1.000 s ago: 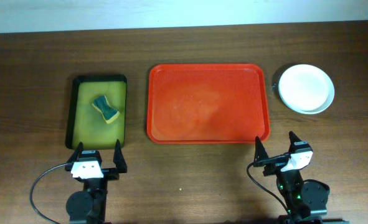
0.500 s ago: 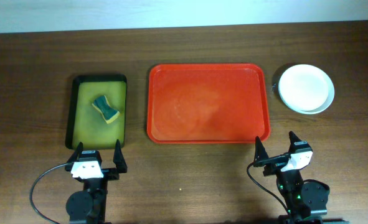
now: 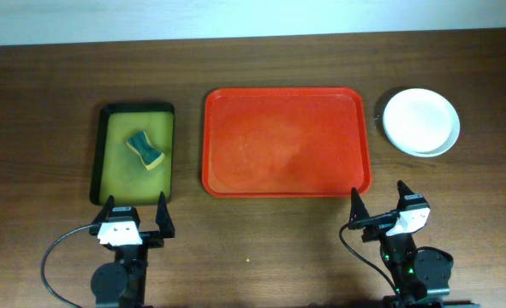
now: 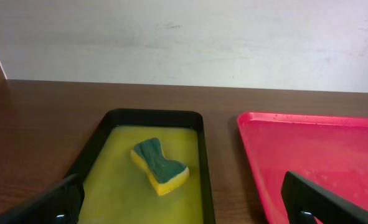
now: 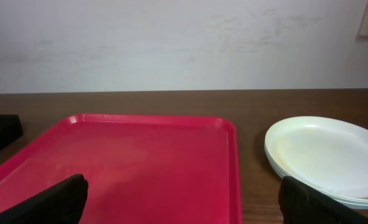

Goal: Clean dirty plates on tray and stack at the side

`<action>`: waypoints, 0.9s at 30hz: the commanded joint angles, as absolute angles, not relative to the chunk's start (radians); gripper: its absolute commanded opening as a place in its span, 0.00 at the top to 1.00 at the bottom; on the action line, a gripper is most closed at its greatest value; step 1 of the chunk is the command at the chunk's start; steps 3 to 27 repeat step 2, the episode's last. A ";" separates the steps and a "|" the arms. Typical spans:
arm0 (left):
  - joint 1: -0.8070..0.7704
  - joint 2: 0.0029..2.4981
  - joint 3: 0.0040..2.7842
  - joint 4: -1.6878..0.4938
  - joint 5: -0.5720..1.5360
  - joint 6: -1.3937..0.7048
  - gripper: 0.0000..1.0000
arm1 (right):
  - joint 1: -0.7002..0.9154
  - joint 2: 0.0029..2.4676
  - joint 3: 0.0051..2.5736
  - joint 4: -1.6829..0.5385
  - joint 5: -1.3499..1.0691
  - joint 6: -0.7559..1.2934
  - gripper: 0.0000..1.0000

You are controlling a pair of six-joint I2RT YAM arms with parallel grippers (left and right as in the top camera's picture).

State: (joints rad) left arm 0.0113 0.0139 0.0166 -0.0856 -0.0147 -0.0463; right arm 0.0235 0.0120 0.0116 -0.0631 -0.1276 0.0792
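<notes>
The red tray [image 3: 287, 142] lies in the middle of the table with no plates on it; it also shows in the left wrist view [image 4: 320, 155] and the right wrist view [image 5: 121, 168]. The plates [image 3: 420, 121] sit in a stack on the table to the right of the tray, a white one on top, pale blue-green rims below [image 5: 324, 155]. My left gripper [image 3: 134, 216] is open and empty at the front left, below the green tray. My right gripper [image 3: 381, 208] is open and empty at the front right, below the red tray's corner.
A dark green tray [image 3: 133, 152] with a yellowish bottom stands left of the red tray and holds a yellow-and-green sponge [image 3: 145, 149], also seen in the left wrist view [image 4: 160, 166]. A pale wall runs along the table's far edge.
</notes>
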 commanded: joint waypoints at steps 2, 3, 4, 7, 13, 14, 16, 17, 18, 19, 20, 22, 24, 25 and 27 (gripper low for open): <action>0.006 0.005 0.009 -0.083 -0.022 -0.056 0.01 | 0.033 0.004 0.006 -0.068 -0.119 0.083 0.01; 0.006 0.005 0.009 -0.083 -0.022 -0.056 0.01 | 0.033 0.004 0.006 -0.068 -0.119 0.083 0.01; 0.006 0.005 0.009 -0.083 -0.022 -0.056 0.01 | 0.033 0.004 0.006 -0.068 -0.119 0.083 0.01; 0.006 0.005 0.009 -0.083 -0.022 -0.056 0.01 | 0.033 0.004 0.006 -0.068 -0.119 0.083 0.01; 0.006 0.005 0.009 -0.083 -0.022 -0.056 0.01 | 0.033 0.004 0.006 -0.068 -0.119 0.083 0.01; 0.006 0.005 0.009 -0.083 -0.022 -0.056 0.01 | 0.033 0.004 0.006 -0.068 -0.119 0.083 0.01; 0.006 0.005 0.009 -0.083 -0.022 -0.056 0.01 | 0.033 0.004 0.006 -0.068 -0.119 0.083 0.01; 0.006 0.005 0.009 -0.083 -0.022 -0.056 0.01 | 0.033 0.004 0.006 -0.068 -0.119 0.083 0.01; 0.006 0.005 0.009 -0.083 -0.022 -0.056 0.01 | 0.033 0.004 0.006 -0.068 -0.119 0.083 0.01; 0.006 0.005 0.009 -0.083 -0.022 -0.056 0.01 | 0.033 0.004 0.006 -0.068 -0.119 0.083 0.01; 0.006 0.005 0.009 -0.083 -0.022 -0.056 0.01 | 0.033 0.004 0.006 -0.068 -0.119 0.083 0.01; 0.006 0.005 0.009 -0.083 -0.022 -0.056 0.01 | 0.033 0.004 0.006 -0.068 -0.119 0.083 0.01; 0.006 0.005 0.009 -0.083 -0.022 -0.056 0.01 | 0.033 0.004 0.006 -0.068 -0.119 0.083 0.01; 0.006 0.005 0.009 -0.083 -0.022 -0.056 0.01 | 0.033 0.004 0.006 -0.068 -0.119 0.083 0.01; 0.006 0.005 0.009 -0.083 -0.022 -0.056 0.01 | 0.033 0.004 0.006 -0.068 -0.119 0.083 0.01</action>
